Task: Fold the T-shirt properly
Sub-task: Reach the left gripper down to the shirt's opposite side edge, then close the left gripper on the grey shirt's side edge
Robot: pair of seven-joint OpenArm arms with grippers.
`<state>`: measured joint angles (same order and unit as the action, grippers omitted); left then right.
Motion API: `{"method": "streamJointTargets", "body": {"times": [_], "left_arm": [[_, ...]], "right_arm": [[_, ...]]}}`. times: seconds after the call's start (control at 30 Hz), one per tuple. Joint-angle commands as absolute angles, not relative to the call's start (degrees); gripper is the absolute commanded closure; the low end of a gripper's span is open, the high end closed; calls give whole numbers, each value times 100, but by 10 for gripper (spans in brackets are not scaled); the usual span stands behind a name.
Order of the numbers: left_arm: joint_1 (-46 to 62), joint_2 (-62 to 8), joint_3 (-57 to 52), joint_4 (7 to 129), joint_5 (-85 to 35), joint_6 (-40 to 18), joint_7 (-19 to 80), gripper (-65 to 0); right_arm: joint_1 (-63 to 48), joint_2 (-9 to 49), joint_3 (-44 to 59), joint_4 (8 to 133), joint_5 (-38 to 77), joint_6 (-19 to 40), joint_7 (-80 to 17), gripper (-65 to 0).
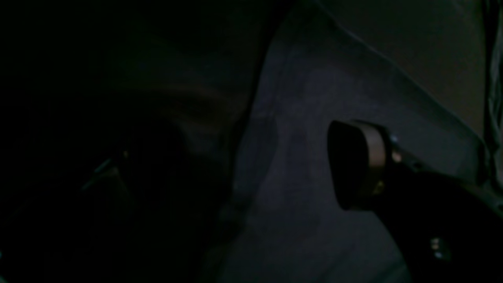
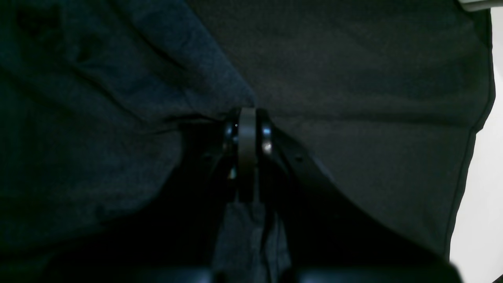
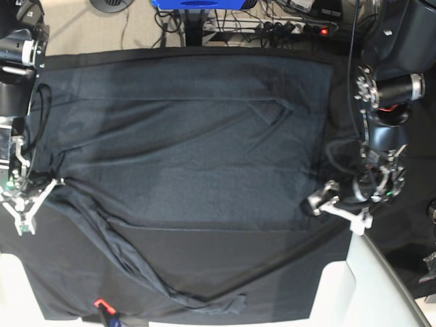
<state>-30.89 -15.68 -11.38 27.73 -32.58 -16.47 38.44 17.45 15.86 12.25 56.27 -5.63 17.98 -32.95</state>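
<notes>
Both arms are built of black links with bare silver metal joints. The left arm (image 3: 387, 88) carries a polished cylindrical motor housing and a round flange ringed with small screws, with black cables looping down its side. The left hand (image 3: 338, 210) has pale grey, angular fingers; in its wrist view one finger (image 1: 355, 163) shows as a dark rounded pad edged by a tan band. The right arm (image 3: 17, 102) is black and silver too, a black cable beside it. The right hand (image 3: 24, 206) has pale fingers with a small green mark; close up (image 2: 247, 155), a grey strip runs between black housings with shiny screw heads.
</notes>
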Motion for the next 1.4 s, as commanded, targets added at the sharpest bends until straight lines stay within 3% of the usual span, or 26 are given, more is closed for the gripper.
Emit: {"method": "streamJointTargets", "body": {"times": [0.0,0.23,0.33,0.47,0.5,0.53,0.77,1.0,1.37], "left_arm": [[-3029,-1411,-1103,2835,-3248,-1657,4092,-591],[-2703,-1279,-1112,3222,-3257,-1657,4180,-568],[-2633,-1314,-1385,3222,-3257,-1657,4171,-402],[-2536,-1358,-2035,3231,-3231,-1657,4180,-81],[-2527,-1411,-2097,3231,-3231,-1657,4189,-20],[-2527,-1446,-2114,3231,-3231,-1657,4224,0],[-2185,-1420,-2167,4558,-3248,-1613,5262,0],[-1464,-1121,-2176,6176,-3257,-769,5807,0],[-1156,-1051,-2176,6659,-3248,-760,6053,0]], "right_arm": [[1895,1684,1244,5745,-567,1771,-3204,-5],[1895,1684,1244,5745,-567,1771,-3204,-5],[1886,1684,1244,5745,-567,1771,-3204,-5],[1886,1684,1244,5745,-567,1771,-3204,-5],[1886,1684,1244,5736,-567,1771,-3204,-5],[1886,1684,1244,5736,-567,1771,-3204,-5],[1886,1684,1244,5727,-567,1771,-3204,-5],[1886,1684,1244,5727,-567,1771,-3204,-5],[1886,1675,1244,5727,-567,1771,-3204,-5]]}}
